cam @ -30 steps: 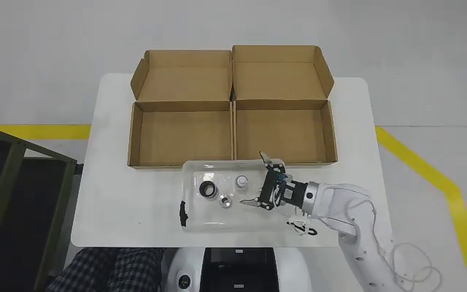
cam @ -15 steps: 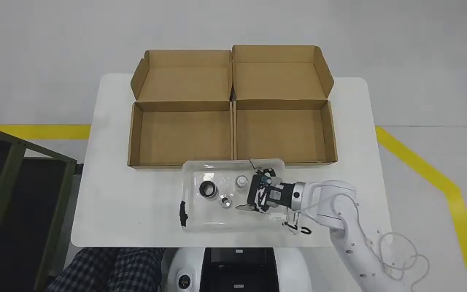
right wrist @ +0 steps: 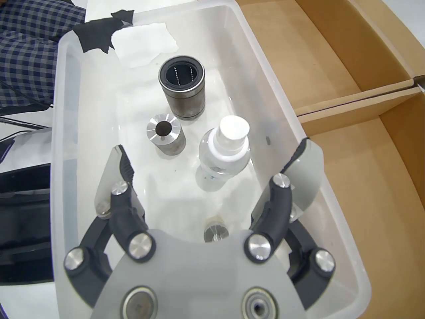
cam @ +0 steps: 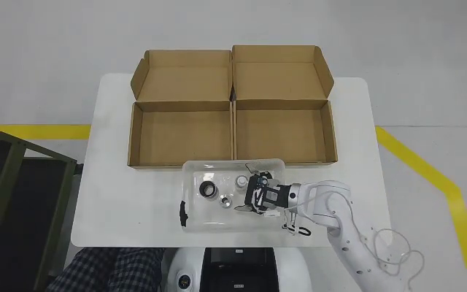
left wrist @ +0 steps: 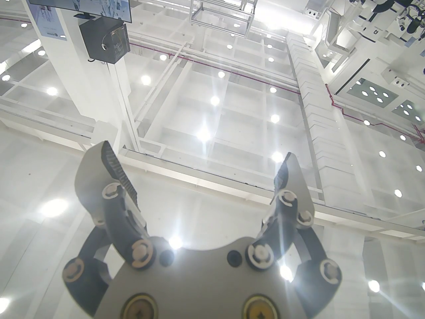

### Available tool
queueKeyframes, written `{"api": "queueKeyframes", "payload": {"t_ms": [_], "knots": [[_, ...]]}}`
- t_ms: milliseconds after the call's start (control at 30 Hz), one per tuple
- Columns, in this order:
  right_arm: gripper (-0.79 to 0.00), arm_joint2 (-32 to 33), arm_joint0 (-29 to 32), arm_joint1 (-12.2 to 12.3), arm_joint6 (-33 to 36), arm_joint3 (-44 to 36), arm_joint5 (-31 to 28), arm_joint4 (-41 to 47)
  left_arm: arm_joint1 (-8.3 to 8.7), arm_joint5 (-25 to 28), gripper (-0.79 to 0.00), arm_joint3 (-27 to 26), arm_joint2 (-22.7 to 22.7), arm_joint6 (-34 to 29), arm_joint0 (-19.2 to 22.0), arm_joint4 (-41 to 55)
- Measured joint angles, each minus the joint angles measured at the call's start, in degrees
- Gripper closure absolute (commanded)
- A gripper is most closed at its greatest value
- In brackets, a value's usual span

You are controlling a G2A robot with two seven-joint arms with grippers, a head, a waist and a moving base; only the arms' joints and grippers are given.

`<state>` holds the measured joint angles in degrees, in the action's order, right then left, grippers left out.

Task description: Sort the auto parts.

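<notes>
Closing the wide-open right pincer (right wrist: 212,151) at frame centre could topple the bottle (right wrist: 229,147) into the nearby cylinder (right wrist: 165,134); left pincer (left wrist: 197,154) gapes too.

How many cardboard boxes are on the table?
2: left open brown cardboard box and right open brown cardboard box, touching side by side, behind the clear plastic bin.
</notes>
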<state>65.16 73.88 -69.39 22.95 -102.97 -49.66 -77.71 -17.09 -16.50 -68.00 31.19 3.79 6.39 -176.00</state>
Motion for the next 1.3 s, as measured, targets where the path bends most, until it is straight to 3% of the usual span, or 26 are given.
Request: {"api": "queueKeyframes", "payload": {"t_ms": [267,333,400,433,567,1033,1300], "knots": [[-0.48,-1.36,-1.32,0.11,-0.13,2.01,1.08,0.72,0.0,0.0,-0.785,0.0,0.0,0.0,0.0,0.0],[-0.363,-1.72,-1.56,0.12,-0.23,2.4,1.32,0.87,0.0,0.0,-0.785,0.0,0.0,0.0,0.0,0.0],[-0.296,-2.1,-1.85,0.14,-0.42,2.82,1.53,0.97,0.0,0.0,-0.785,0.0,0.0,0.0,0.0,0.0],[-0.209,-2.24,-1.97,0.15,-0.47,2.96,1.56,0.99,0.0,0.0,-0.785,0.0,0.0,0.0,0.0,0.0],[0.0,-2.47,-2.29,0.29,-0.49,2.83,1.76,1.29,0.0,0.0,-0.785,0.0,0.0,0.0,0.0,0.0],[0.0,-0.01,-1.55,1.34,-2.14,-3.31,0.59,4.38,0.0,0.0,-0.785,0.0,0.0,0.0,0.0,0.0],[0.0,1.88,-0.66,1.55,-9.59,-7.72,4.98,4.23,0.0,0.0,-0.785,0.0,0.0,0.0,0.0,0.0]]}}
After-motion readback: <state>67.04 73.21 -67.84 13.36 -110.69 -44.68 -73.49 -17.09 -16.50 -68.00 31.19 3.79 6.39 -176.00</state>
